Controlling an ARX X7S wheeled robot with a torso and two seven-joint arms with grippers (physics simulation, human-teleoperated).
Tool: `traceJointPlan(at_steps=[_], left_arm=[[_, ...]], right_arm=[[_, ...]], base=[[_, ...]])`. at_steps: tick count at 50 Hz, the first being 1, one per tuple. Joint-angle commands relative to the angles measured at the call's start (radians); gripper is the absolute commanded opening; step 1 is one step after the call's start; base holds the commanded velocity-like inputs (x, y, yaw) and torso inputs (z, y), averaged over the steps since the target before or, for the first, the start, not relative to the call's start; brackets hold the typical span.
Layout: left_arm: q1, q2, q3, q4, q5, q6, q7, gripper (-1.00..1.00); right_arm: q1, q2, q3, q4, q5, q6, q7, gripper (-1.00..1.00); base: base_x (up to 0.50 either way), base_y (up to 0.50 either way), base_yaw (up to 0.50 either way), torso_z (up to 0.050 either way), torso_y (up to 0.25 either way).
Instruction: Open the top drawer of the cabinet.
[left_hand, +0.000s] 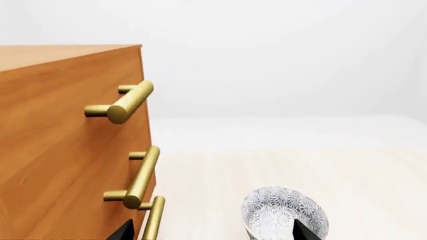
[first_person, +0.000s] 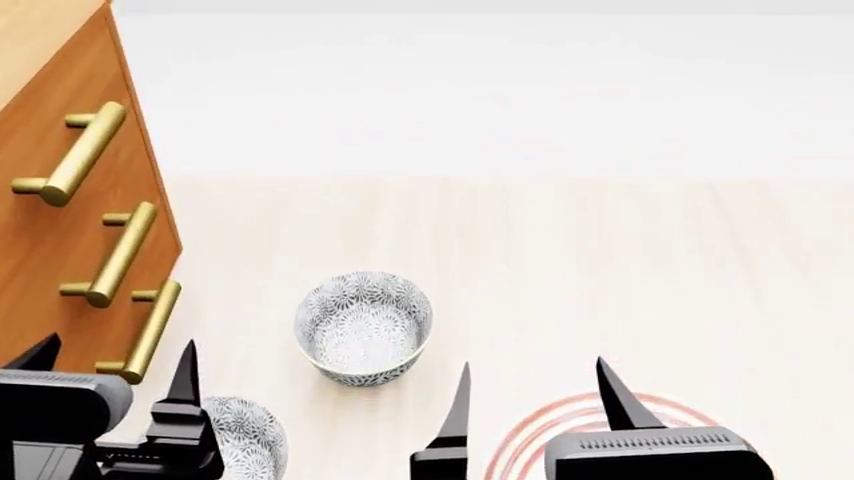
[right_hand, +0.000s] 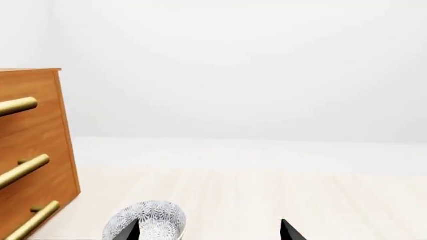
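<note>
Stands at the far left of the head view as landmark: the cabinet (first_person: 54, 180), orange-brown, three stacked drawers each with a brass bar handle. Highest among them, the top drawer (first_person: 34, 120), front flush with the two below, so judged shut; its brass handle (first_person: 70, 153) on two posts, angled toward the robot and free of any contact. Low and short of the cabinet, nearest its bottom handle, the left gripper (first_person: 114, 375): black fingers spread wide, nothing between them, probably kept open to close around the bar once raised. Further from the cabinet, the right gripper (first_person: 534, 395), likewise spread and empty, seemingly idle since the handle lies on the other arm's side. On the pale surface (first_person: 601, 260), out from the cabinet's foot, a patterned bowl (first_person: 363, 327); a second patterned bowl (first_person: 247, 440) just beside the left gripper, perhaps something to clear when lifting. Beneath the right gripper, a red ring mark (first_person: 534, 440). Next, by judgement: raise the left gripper to the topmost handle.
</note>
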Motion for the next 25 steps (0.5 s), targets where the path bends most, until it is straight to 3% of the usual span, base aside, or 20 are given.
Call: traceJointPlan(at_steps=[1,7,8,9,10,11,12,14,16,17,25], left_arm=[[0.006,-0.006,0.009,-0.009,0.0,0.013,-0.004,1.0],[-0.003,-0.031,0.044,-0.007,0.028,0.023,-0.004,1.0],[-0.015,-0.113,0.166,0.0,0.157,0.076,-0.015,1.0],[-0.165,-0.263,0.316,-0.069,0.307,-0.011,0.033,1.0],[-0.015,-0.113,0.166,-0.219,0.457,0.139,0.183,1.0],[0.056,0.037,0.016,-0.236,0.607,0.289,0.333,1.0],[0.056,0.082,-0.01,-0.227,0.757,0.439,0.483,1.0],[0.056,0.081,-0.01,-0.226,1.057,0.678,0.53,1.0],[0.056,0.08,-0.007,-0.224,1.357,0.675,0.53,1.0],[0.056,0.079,-0.006,-0.224,1.42,0.675,0.53,1.0],[0.055,0.067,0.002,-0.219,1.426,0.668,0.537,1.0]], right_arm=[[-0.001,0.004,-0.004,0.002,0.005,-0.003,0.003,1.0],[-0.004,0.005,0.0,0.011,0.011,-0.015,0.001,1.0],[-0.005,0.006,0.002,0.011,0.014,-0.014,0.001,1.0],[-0.006,0.014,-0.03,0.032,-0.027,-0.039,0.0,1.0],[-0.005,0.014,-0.03,0.031,-0.026,-0.037,0.001,1.0],[-0.007,0.014,-0.032,0.036,-0.028,-0.044,0.0,1.0],[-0.007,0.014,-0.033,0.035,-0.027,-0.043,0.001,1.0],[-0.009,0.015,-0.035,0.038,-0.028,-0.049,0.0,1.0],[-0.008,0.016,-0.036,0.037,-0.026,-0.047,0.001,1.0],[-0.008,0.016,-0.036,0.036,-0.026,-0.045,0.002,1.0],[-0.005,0.02,-0.038,0.034,-0.021,-0.044,0.006,1.0]], base=[[0.5,0.0,0.0,0.0,0.0],[0.33,0.0,0.0,0.0,0.0],[0.0,0.0,0.0,0.0,0.0],[0.0,0.0,0.0,0.0,0.0],[0.0,0.0,0.0,0.0,0.0],[0.0,0.0,0.0,0.0,0.0],[0.0,0.0,0.0,0.0,0.0],[0.0,0.0,0.0,0.0,0.0],[0.0,0.0,0.0,0.0,0.0],[0.0,0.0,0.0,0.0,0.0],[0.0,0.0,0.0,0.0,0.0]])
